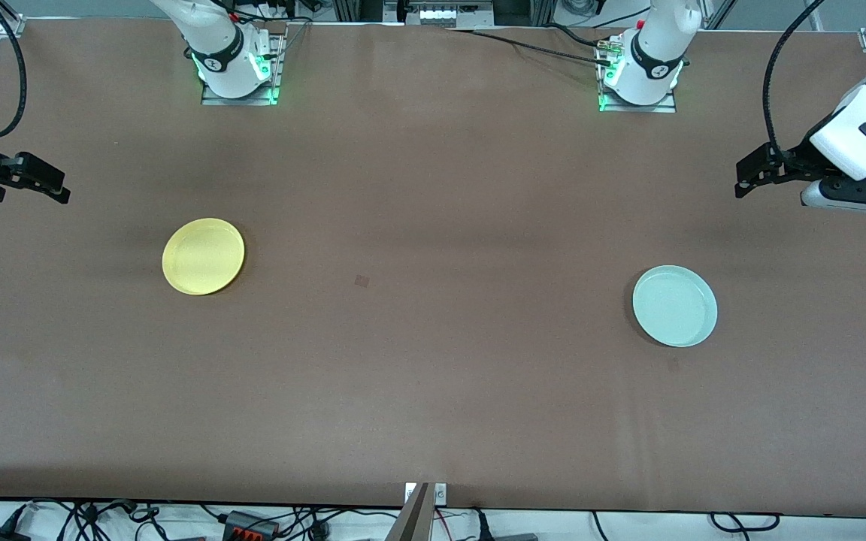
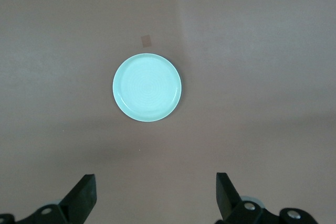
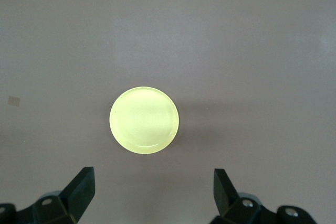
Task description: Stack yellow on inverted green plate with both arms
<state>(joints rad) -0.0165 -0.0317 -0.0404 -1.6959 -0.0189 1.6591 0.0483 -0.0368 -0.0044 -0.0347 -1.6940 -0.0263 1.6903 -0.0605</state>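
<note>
Risk lies in flipping the green plate (image 1: 674,306), rim-up toward the left arm's end, since the low rim could slip from the wide-open, empty left gripper (image 1: 750,177) above the table's edge, while the yellow plate (image 1: 203,256) waits near the equally wide, empty right gripper (image 1: 53,188).

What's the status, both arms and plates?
Left gripper and right gripper open, empty, raised at table ends. Yellow plate and green plate apart, rim-up. Nothing in the way.
</note>
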